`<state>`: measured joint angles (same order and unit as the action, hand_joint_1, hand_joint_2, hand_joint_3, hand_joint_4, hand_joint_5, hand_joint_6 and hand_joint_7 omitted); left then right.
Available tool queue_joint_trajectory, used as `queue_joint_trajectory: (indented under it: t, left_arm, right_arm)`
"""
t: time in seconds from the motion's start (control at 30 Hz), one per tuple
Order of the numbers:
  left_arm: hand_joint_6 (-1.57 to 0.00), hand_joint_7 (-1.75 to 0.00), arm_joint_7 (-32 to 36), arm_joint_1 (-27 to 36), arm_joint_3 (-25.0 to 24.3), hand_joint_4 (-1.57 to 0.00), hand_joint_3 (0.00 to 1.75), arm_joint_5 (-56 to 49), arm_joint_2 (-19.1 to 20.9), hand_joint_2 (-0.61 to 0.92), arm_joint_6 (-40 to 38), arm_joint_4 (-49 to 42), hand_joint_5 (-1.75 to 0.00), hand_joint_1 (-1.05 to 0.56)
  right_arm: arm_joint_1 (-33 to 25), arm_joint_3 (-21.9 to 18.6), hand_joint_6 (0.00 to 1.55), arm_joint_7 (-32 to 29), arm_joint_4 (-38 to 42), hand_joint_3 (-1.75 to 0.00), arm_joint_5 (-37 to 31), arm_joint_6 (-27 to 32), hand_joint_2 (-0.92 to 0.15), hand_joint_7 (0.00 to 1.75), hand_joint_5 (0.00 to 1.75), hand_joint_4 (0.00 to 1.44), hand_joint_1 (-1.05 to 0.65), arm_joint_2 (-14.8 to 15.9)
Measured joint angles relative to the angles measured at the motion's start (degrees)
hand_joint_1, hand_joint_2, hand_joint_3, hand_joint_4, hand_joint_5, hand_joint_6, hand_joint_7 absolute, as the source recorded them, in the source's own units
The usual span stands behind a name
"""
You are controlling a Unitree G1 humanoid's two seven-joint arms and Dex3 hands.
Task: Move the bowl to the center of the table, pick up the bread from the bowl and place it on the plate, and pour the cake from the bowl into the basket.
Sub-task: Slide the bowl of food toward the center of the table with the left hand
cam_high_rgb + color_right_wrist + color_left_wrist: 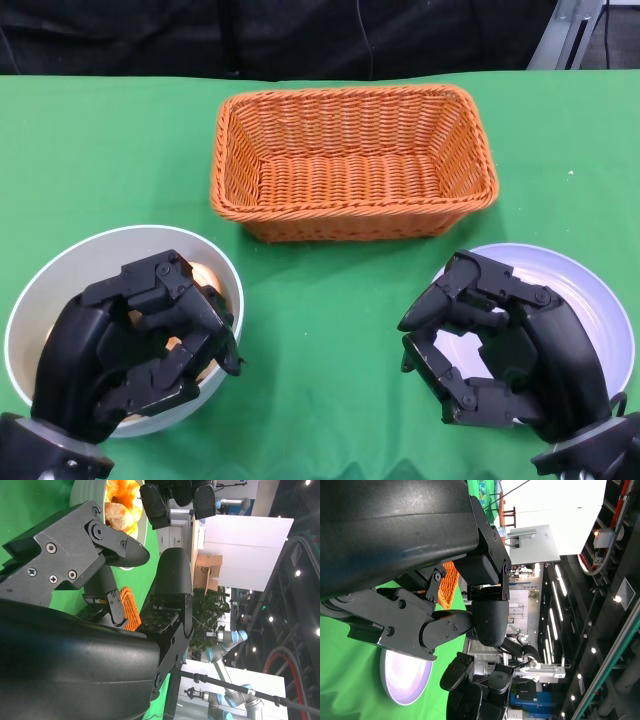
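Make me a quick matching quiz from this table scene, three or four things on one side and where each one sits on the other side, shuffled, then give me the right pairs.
Things:
1. basket
2. bowl
3. plate
4. left hand

Places:
A. near right of the table, under the right hand
B. over the bowl
C. far middle of the green cloth
D. near left of the table, with food in it

Pairs: 1-C, 2-D, 3-A, 4-B
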<state>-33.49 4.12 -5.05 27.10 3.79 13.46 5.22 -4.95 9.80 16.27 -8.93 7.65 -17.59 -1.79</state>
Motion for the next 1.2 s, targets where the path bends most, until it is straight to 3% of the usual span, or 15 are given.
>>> queue_joint_trajectory:
  t: [1.03,1.13,1.2]
  left_arm:
    - [-0.83,-1.20,0.68,-0.30,-0.09,-0.77,0.59,-0.08,0.00,0.82,-0.64,0.44,-1.56,-0.15]
    - [-0.89,-1.05,2.52,-0.54,-1.36,-0.80,0.47,0.23,0.04,0.88,-0.99,2.54,-1.49,-0.16]
    - [-0.96,-0.82,3.51,-1.22,-2.74,-0.82,0.33,0.92,0.23,0.91,-1.49,3.74,-1.35,-0.17]
  right_arm:
    - [0.60,-0.24,0.69,0.15,0.89,-0.96,0.46,0.00,-0.52,1.19,1.55,0.74,-0.11,0.25]
    - [0.60,-0.21,0.70,0.04,0.89,-0.95,0.25,0.00,-0.53,1.19,1.54,0.75,-0.11,0.22]
    - [0.62,-0.19,0.69,0.05,0.91,-0.95,0.22,0.00,-0.53,1.18,1.55,0.75,-0.11,0.12]
